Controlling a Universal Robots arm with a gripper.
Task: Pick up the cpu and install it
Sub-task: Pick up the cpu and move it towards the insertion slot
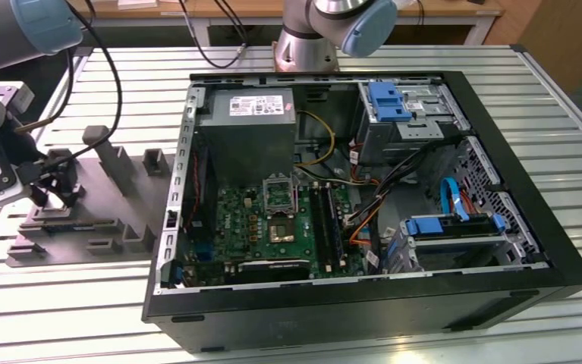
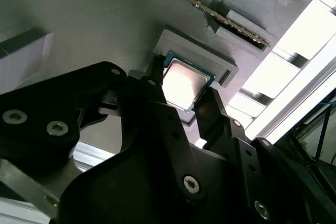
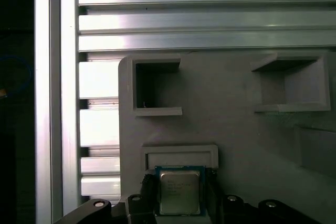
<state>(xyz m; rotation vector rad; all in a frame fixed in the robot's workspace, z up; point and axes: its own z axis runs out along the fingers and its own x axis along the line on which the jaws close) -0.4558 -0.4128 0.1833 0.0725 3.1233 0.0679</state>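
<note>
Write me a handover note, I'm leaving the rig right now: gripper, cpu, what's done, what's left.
Gripper: down at the grey fixture on the exterior view's left, set around the cpu; grip cannot be confirmed.
Cpu: at the fixture, metal top up, seen in both wrist views.
Done: gripper is at the cpu.
Left: cpu not yet in the socket inside the open case.

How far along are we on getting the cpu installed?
Nothing looks finished yet. In hand: the end effector is down at the grey fixture on the exterior view's left, right at the cpu, which sits in its pocket in both wrist views. Left: the lift, the carry and the seating, since the socket in the open computer case looks unfilled.
</note>
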